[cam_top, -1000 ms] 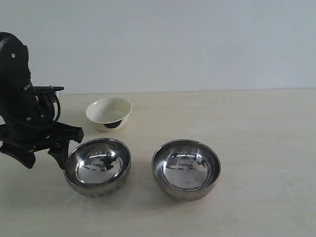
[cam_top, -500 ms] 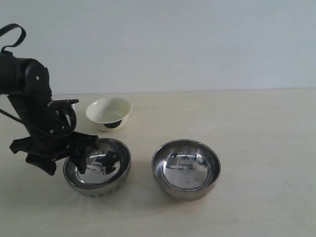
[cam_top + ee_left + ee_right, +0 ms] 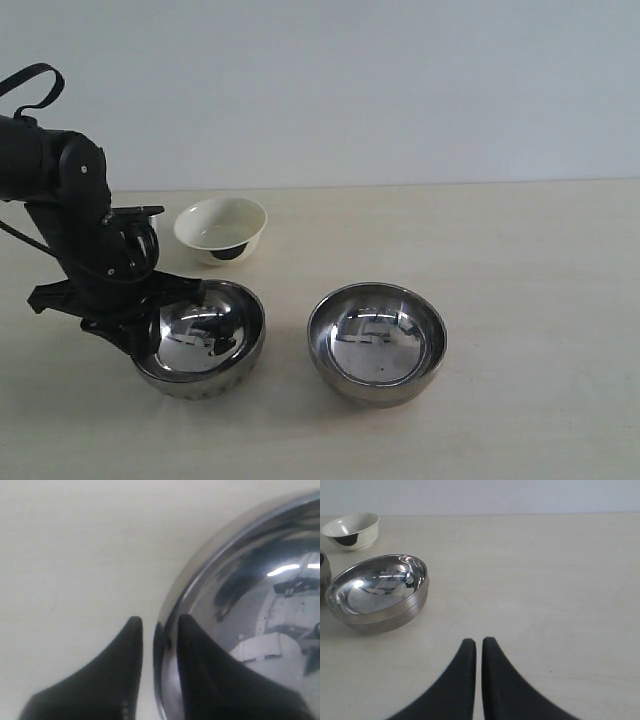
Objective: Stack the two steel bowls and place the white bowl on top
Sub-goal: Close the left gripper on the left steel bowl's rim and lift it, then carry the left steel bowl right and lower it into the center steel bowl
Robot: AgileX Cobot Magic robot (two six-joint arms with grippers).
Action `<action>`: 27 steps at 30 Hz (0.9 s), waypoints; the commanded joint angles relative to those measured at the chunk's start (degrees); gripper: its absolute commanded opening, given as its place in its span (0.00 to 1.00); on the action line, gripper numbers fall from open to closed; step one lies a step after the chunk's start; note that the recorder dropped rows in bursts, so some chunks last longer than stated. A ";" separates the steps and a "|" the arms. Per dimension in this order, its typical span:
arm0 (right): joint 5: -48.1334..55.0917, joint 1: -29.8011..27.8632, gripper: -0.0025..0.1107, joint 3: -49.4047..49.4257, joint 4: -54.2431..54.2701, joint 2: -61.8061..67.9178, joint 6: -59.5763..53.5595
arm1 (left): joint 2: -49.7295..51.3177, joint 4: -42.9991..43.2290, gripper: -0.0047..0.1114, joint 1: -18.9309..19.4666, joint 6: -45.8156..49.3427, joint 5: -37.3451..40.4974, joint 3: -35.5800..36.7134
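Observation:
Two steel bowls sit side by side near the table's front: the left steel bowl and the right steel bowl. Behind the left one stands the white bowl, its black mark facing forward. My left gripper straddles the left bowl's near-left rim, one finger outside and one inside, closed narrowly on it. My right gripper is shut and empty, hovering over bare table well to the right of the right bowl. It does not show in the exterior view.
The pale wooden table runs back to a plain wall. A sliver of the left steel bowl shows at the edge of the right wrist view.
My left arm has swung in from the left and come down onto the left steel bowl's rim, and its fingers now pinch that rim. The bowls have stayed where they were.

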 commanded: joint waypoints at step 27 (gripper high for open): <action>-0.53 -0.19 0.02 -0.02 -0.15 -0.37 -0.19 | -16.42 -7.66 0.07 -0.25 4.89 12.37 0.17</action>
